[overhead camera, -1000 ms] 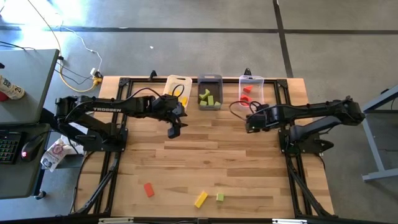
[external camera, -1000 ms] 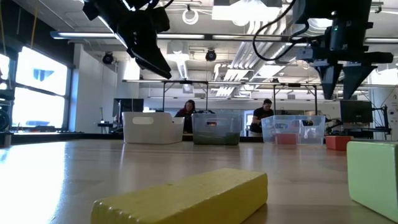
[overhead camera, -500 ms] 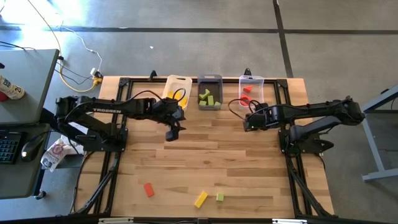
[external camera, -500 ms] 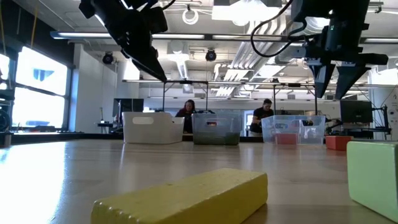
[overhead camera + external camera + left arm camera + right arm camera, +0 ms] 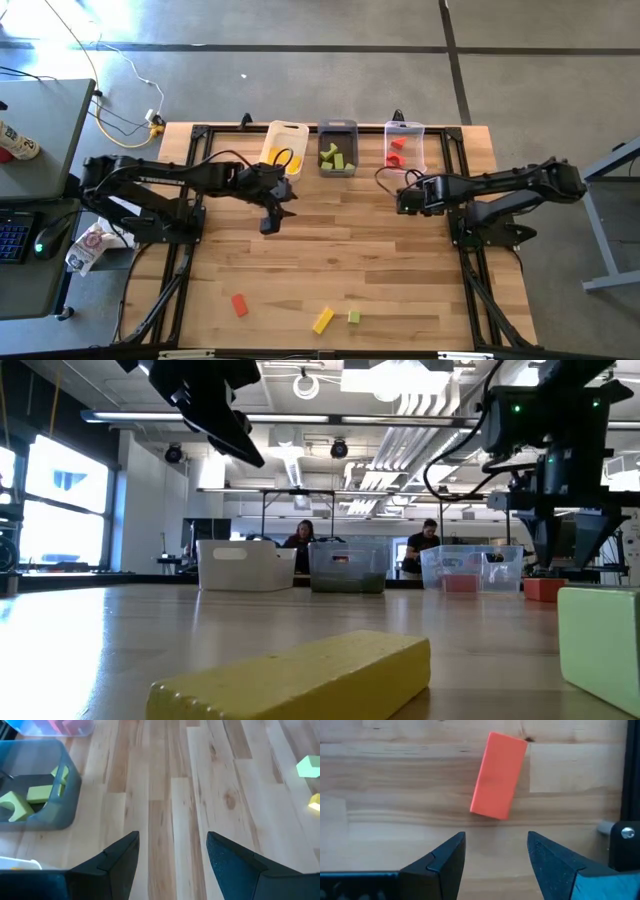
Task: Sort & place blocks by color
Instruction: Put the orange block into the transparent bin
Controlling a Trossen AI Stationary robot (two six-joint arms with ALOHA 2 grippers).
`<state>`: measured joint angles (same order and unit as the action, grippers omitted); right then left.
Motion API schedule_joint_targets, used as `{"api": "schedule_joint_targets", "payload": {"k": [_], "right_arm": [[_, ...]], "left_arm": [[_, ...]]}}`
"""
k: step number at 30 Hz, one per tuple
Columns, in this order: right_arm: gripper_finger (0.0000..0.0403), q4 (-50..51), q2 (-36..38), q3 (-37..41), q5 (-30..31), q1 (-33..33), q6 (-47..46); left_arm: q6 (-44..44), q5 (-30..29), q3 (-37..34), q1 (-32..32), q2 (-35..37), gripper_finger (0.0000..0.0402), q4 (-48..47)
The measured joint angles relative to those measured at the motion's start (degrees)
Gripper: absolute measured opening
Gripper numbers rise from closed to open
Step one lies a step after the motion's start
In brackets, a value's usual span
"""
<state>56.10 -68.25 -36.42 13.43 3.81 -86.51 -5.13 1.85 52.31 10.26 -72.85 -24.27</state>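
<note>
- A red rectangular block (image 5: pixel 239 305) lies flat on the wooden tabletop near the front edge, toward the left.
- A yellow elongated block (image 5: pixel 322 320) lies slantwise just beside a small light green block (image 5: pixel 353 317).
- Light green blocks (image 5: pixel 335 157) sit in the grey bin; red blocks (image 5: pixel 396 150) in the clear bin.

Sitting in a row along the tabletop's (image 5: pixel 330 240) far edge: three bins (image 5: pixel 337 148), each holding blocks (image 5: pixel 333 156). Lying near the near edge: three loose blocks (image 5: pixel 322 320), one toward the left corner, two side by side around mid-edge. Hovering before the bins: left gripper (image 5: pixel 270 222) and right gripper (image 5: pixel 403 200), well apart.
</note>
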Motion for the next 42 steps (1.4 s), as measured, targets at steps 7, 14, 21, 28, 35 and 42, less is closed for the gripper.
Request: {"api": "schedule_joint_targets", "payload": {"k": [7, 14, 21, 28, 35, 42], "right_arm": [[0.0201, -2.3, 0.0, 1.6, 1.5, 2.9, 1.2], [0.0201, -5.3, 0.0, 1.7, 2.6, 6.4, 4.2], [0.0201, -5.8, -1.4, 1.7, 2.7, 8.8, 5.8], [0.0201, -7.2, -6.8, 1.7, 1.1, 9.7, 7.6], [0.0194, -7.7, -10.5, 1.7, 1.0, 9.8, 9.4], [0.0113, -7.7, -10.5, 1.7, 1.3, 9.8, 11.1]], "left_arm": [[0.0, -0.2, 0.0, 0.0, 0.8, 0.0218, 0.1], [0.0, -0.2, 0.0, 0.0, 0.8, 0.0218, 0.1], [0.0, -0.2, 0.0, 0.0, 0.8, 0.0218, -0.2], [0.0, -0.2, 0.0, 0.0, 0.8, 0.0218, -0.2], [0.0, -0.2, 0.0, 0.0, 0.8, 0.0218, -0.4], [0.0, -0.2, 0.0, 0.0, 0.8, 0.0218, -0.4]]}}
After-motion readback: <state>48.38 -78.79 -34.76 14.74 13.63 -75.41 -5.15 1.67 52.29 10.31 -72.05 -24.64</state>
